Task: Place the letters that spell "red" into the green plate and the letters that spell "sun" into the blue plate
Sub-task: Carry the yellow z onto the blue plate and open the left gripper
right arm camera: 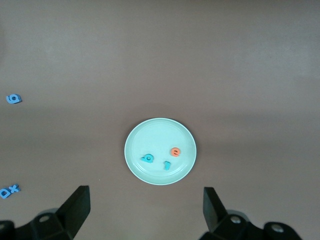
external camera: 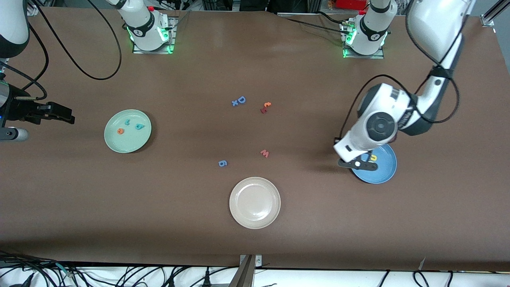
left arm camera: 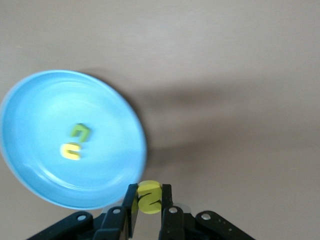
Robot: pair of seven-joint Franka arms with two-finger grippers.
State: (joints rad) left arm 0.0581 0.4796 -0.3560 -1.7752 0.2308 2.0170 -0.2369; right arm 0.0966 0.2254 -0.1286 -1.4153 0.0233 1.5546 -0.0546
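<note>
over the blue plate [left arm camera: 30, 165]'s rim, the left gripper [left arm camera: 148, 200] pinches the yellow "s" [left arm camera: 148, 196], other letters still loose on the table; "red" fills the green plate [external camera: 115, 141]; the right gripper [right arm camera: 145, 210] waits, jaws spread.

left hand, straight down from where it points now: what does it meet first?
Probably the blue plate, at or near its rim. The left hand, shut on the yellow "s", hangs over the plate's edge; depth is unclear, so it might reach the bare table instead.
</note>
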